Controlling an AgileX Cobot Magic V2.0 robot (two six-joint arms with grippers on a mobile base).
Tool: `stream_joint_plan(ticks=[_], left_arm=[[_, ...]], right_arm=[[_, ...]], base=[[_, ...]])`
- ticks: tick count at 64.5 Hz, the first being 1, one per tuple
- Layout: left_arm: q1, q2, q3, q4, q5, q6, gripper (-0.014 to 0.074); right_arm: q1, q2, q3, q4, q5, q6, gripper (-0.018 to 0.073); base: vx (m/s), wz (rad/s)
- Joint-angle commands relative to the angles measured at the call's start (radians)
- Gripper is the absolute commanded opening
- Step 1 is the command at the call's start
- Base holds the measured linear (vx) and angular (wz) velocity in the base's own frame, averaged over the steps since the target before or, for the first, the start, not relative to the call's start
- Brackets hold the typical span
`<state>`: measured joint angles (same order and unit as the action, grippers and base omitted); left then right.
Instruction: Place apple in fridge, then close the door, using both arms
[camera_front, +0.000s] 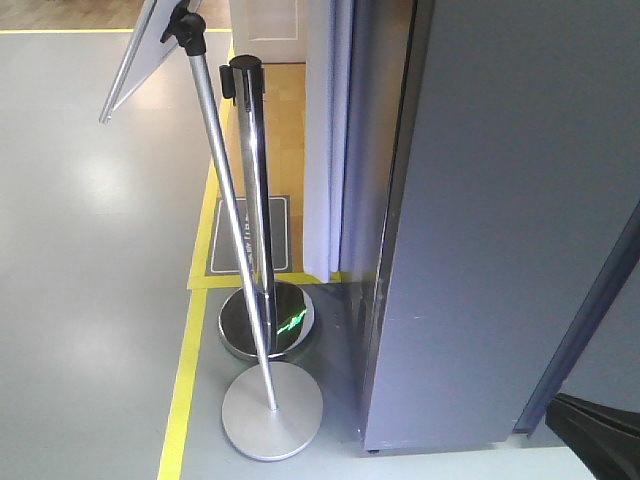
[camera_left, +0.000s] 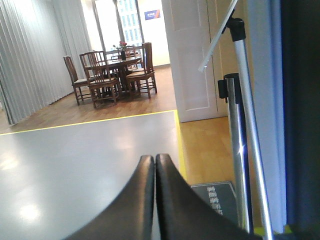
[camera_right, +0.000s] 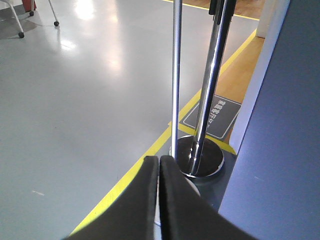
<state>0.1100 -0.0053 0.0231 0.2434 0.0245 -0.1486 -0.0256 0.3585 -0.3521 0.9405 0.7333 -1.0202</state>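
The apple is out of view in every frame. The fridge fills the right of the front view as a tall dark grey-blue outer wall; its inside and the door cannot be made out. The same wall shows at the right edge of the right wrist view and as a dark strip in the left wrist view. My left gripper is shut with nothing between its fingers, pointing out over the grey floor. My right gripper is also shut and empty, aimed down at the floor beside the fridge.
A chrome barrier post on a round base and a leaning sign stand on a grey disc stand just left of the fridge. Yellow floor tape and a dark floor mat lie there. A dining table with chairs is far off.
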Motion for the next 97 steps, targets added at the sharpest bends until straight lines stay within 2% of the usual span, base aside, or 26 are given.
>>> stream_joint_plan(ticks=[1, 97], left_arm=[[-0.007, -0.02, 0.03, -0.008, -0.036, 0.006, -0.0007], [-0.01, -0.022, 0.03, -0.008, -0.053, 0.003, -0.0007]], right_arm=[[-0.001, 0.006, -0.028, 0.037, -0.032, -0.007, -0.0002], [-0.001, 0.006, -0.028, 0.037, -0.032, -0.007, -0.0002]], base=[[0.0, 0.0], [0.0, 0.0]])
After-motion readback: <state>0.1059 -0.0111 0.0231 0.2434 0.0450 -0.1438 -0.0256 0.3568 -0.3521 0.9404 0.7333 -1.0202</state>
